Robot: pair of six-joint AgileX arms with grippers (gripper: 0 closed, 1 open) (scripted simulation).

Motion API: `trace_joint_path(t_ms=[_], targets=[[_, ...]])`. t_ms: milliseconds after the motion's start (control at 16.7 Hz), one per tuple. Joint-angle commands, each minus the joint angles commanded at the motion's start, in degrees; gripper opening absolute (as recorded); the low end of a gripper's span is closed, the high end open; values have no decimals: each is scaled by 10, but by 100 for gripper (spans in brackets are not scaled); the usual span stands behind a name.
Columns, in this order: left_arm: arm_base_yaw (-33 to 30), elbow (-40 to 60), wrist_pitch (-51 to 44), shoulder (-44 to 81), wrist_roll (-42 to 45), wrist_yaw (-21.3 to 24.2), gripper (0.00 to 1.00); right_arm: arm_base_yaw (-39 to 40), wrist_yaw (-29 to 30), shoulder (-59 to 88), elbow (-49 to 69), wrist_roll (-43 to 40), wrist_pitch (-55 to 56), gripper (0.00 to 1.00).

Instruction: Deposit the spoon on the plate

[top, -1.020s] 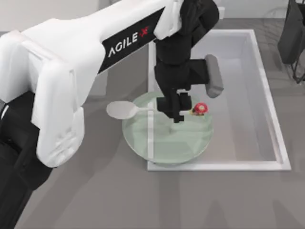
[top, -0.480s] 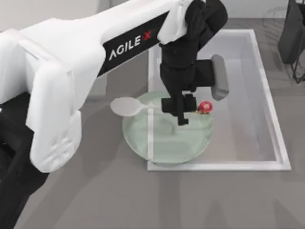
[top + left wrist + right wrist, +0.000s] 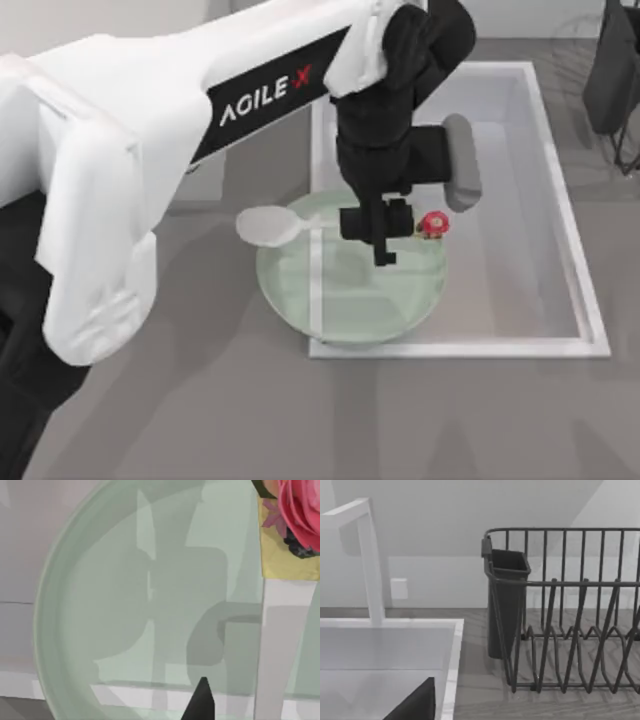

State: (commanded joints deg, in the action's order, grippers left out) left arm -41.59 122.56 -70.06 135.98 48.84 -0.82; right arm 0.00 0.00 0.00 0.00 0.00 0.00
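Left gripper (image 3: pixel 383 228) pinching the thin handle of the spoon (image 3: pixel 268 225) above the plate (image 3: pixel 350 300). The spoon lies roughly level: its oval bowl overhangs the plate's left rim, and its red-and-yellow ornament sits over the plate's far right part, just beside the fingers. Compared with 1.0 s ago, gripper and spoon have shifted slightly toward the right and far side; the plate has not moved. The plate straddles the near left corner of the white sink (image 3: pixel 560 200), partly on the grey counter (image 3: pixel 200 400).

In the left wrist view, the plate (image 3: pixel 125 605) spreads beneath the spoon handle (image 3: pixel 280 655), with the ornament at the handle's end and 1 dark fingertip (image 3: pixel 200 702) at the frame edge.

The right gripper (image 3: pixel 417 705) is parked at the far right, near the dark dish rack (image 3: pixel 560 610); its fingers' spacing cannot be told. A white faucet (image 3: pixel 370 560) rises beyond the sink.
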Motion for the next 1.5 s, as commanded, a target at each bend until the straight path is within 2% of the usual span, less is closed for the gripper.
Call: trace_joint_path(t_ms=[900,1500], targets=[[21,-6,10,61,4,24,0,0,0,0,0,0,0,100],[21,-6,10,61,4,24,75,0,0,0,0,0,0,100]])
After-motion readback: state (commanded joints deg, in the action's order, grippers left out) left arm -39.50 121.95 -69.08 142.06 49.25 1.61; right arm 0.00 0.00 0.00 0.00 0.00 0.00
